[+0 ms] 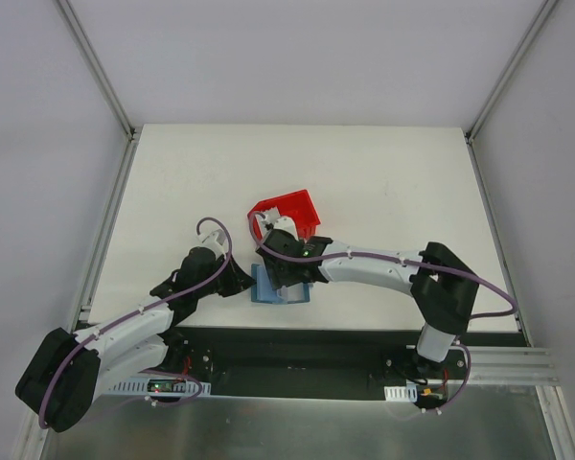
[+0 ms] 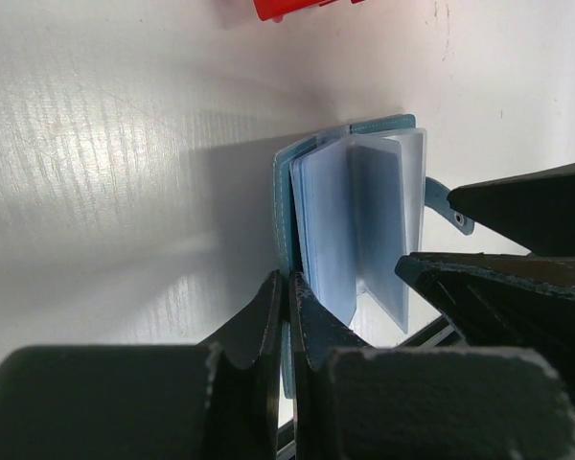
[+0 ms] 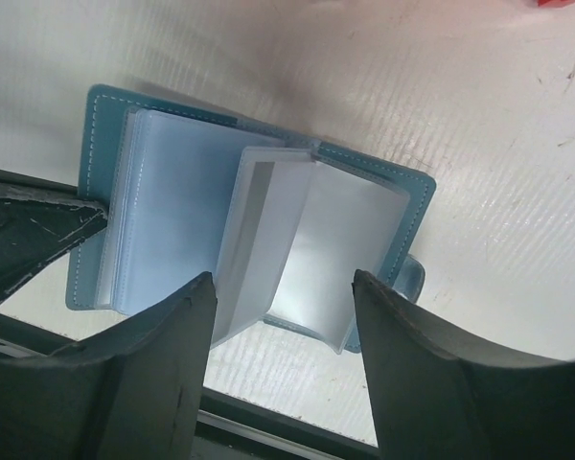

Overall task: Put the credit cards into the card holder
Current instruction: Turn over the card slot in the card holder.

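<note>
Top external view: card holder (image 1: 264, 291) lies open on the counter (image 1: 383, 182), just on the near side of the red bin (image 1: 289, 209), close to it but not touching. Both arms meet over it.

Left pincer (image 2: 287, 287) comes in from the bin's near-left side. Its jaws are pressed together on the teal cover edge, pinning that flap.

Right pincer (image 3: 283, 287) hangs above the holder on the bin's near side. Its jaws stand wide, either side of the raised clear sleeves (image 3: 335, 240), and I can't see them clamping anything.

I can't pick out any loose credit cards. The pale sheets standing up in the holder could be sleeves or a card, can't tell. The bin's inside is partly hidden by the right arm.

Handling, my read:
- The holder is light and will slide on the smooth counter unless pinned.
- Its covers look soft and hinged. The stitched rim is the firmest part, so that is where I'd hold.
- The sleeves look thin, glossy and springy. They will probably flop shut, so I'd take one by its free edge.
- A card should be stiff, thin and slick. I'd grip it across the short edges, near one end, so the other end can enter a pocket.
</note>
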`<state>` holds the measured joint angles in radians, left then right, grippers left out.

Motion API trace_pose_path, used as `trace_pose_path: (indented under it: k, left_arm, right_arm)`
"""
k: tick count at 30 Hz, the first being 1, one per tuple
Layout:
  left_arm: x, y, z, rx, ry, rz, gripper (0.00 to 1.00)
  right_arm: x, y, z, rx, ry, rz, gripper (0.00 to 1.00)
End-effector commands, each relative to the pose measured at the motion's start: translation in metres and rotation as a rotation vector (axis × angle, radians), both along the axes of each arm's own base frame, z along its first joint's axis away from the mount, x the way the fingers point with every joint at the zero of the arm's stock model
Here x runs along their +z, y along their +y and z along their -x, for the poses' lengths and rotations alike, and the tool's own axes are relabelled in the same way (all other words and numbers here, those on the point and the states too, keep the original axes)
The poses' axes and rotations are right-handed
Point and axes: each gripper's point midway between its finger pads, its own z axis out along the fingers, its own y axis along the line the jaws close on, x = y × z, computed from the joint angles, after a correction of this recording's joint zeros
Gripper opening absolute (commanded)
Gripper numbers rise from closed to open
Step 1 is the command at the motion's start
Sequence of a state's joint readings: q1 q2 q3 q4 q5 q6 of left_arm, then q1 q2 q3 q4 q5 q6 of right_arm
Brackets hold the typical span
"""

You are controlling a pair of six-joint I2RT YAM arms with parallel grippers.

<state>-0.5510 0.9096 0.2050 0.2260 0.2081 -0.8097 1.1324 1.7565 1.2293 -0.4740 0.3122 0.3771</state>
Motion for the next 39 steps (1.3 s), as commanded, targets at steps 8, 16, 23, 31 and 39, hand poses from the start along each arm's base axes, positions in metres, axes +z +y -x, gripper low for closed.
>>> trace_pose_path:
  k: [8,16,23,31,39]
  left_arm:
    - [-0.001,0.0,-0.001,-0.012,-0.023,-0.022,0.0]
    - [-0.004,0.0,-0.001,-0.008,-0.016,-0.026,0.0]
    - [-0.007,0.001,-0.001,-0.007,-0.007,-0.032,0.0]
    - [-0.006,0.0,-0.001,-0.014,-0.01,-0.029,0.0]
    - [0.007,-0.005,-0.008,-0.01,-0.031,-0.006,0.0]
  right_arm:
    - [0.017,-0.034,-0.004,-0.051,-0.044,0.052,0.57]
    - [0.007,-0.049,-0.003,-0.071,-0.025,0.072,0.53]
    - [-0.013,-0.059,-0.002,-0.095,0.015,0.105,0.51]
    - [0.006,-0.053,-0.014,-0.101,0.014,0.003,0.5]
    - [0.089,-0.018,-0.06,-0.007,-0.079,-0.258,0.61]
